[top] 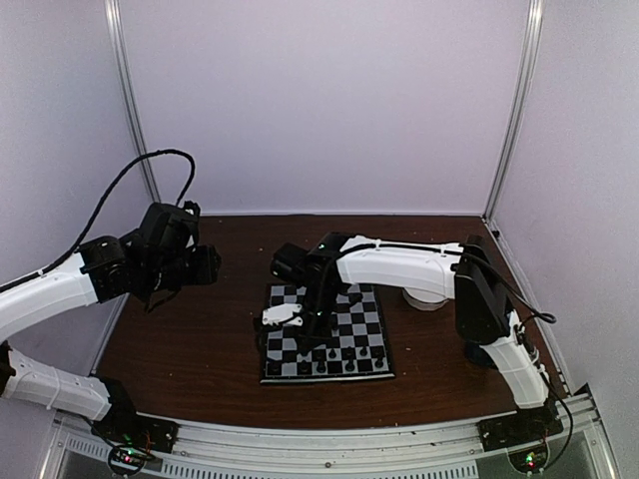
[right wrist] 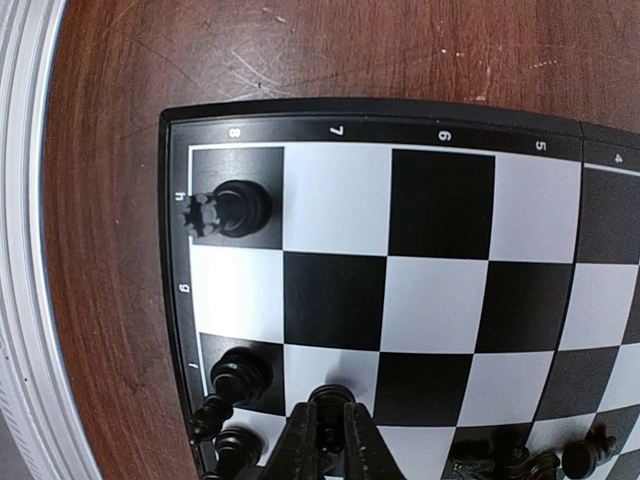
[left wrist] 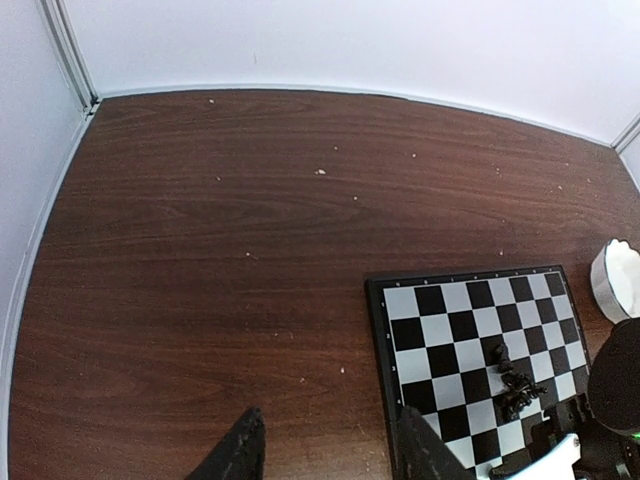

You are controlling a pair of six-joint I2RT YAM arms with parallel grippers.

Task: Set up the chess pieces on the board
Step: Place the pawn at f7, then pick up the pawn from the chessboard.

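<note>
The board (top: 371, 329) lies in the middle of the table, also in the left wrist view (left wrist: 450, 325) and the right wrist view (right wrist: 440, 200). My right gripper (right wrist: 331, 408) is shut on a black chess piece (right wrist: 330, 392), low over a white square near the board's left edge; in the top view this gripper (top: 305, 324) hangs over the board. One other black piece stands along that edge (right wrist: 232, 208) (right wrist: 238, 372), and several stand in the near row (top: 321, 365). My left gripper (left wrist: 330, 420) is open and empty above bare table, left of the board.
A white bowl (top: 427, 297) stands right of the board, partly hidden by the right arm; its rim shows in the left wrist view (left wrist: 618, 280). A small heap of black pieces (left wrist: 512, 382) lies on the board. White walls enclose the table.
</note>
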